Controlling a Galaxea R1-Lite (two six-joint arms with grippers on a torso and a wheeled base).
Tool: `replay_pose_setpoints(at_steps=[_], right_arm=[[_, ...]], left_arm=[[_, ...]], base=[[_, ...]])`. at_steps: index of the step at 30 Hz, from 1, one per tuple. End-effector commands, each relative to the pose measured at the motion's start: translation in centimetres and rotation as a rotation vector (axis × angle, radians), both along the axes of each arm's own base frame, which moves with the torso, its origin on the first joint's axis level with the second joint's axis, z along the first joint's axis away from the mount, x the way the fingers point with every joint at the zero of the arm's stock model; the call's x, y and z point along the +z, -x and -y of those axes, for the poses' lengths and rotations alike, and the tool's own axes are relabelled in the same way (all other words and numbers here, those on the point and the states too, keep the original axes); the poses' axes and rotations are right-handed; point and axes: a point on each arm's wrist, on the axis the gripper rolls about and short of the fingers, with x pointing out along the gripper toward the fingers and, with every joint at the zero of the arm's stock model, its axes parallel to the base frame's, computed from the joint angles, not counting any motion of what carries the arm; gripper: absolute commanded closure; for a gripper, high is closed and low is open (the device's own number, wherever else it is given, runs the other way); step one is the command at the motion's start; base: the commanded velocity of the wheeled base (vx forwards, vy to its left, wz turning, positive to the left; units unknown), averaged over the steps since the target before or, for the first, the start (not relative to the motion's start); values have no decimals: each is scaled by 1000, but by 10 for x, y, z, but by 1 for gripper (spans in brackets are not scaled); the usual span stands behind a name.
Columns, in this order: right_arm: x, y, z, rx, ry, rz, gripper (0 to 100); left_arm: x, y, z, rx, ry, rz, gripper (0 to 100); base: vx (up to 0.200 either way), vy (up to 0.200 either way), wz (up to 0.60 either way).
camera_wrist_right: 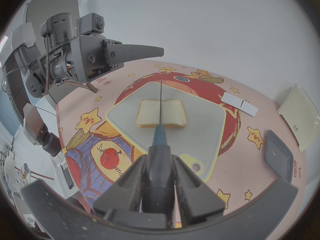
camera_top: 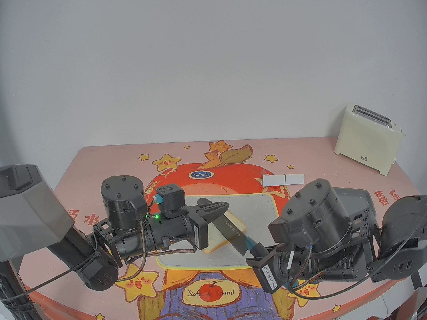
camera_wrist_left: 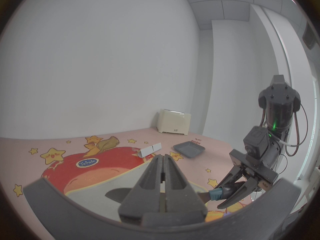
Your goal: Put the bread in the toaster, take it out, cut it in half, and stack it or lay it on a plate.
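Knife [camera_wrist_right: 159,139] clamped in right claw [camera_wrist_right: 159,160], over bread [camera_wrist_right: 174,114].

Pink table [camera_top: 311,156], cartoon print: big red apple [camera_top: 240,178] at centre, yellow stars [camera_top: 166,161] scattered toward far and near edges. Grey board [camera_top: 260,210] with yellow rim lies flat mid-table, over apple's lower part. Two white cards [camera_top: 283,180] lie end to end, touching, just past board's far right corner, apart from it. Plain white wall [camera_top: 213,58] behind table's far edge.
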Motion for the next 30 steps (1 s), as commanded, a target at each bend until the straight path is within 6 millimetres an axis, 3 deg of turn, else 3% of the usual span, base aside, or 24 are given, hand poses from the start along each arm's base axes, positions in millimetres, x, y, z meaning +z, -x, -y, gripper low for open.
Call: replay_pose_setpoints(at_steps=[1, 30], right_arm=[[-1, 0, 0, -1, 4, -3, 100], [-1, 0, 0, -1, 4, -3, 100]], left_arm=[[-5, -1, 1, 2, -10, -10, 100], [-16, -4, 3, 6, -33, -36, 100]], base=[[0, 0, 0], [0, 0, 0]])
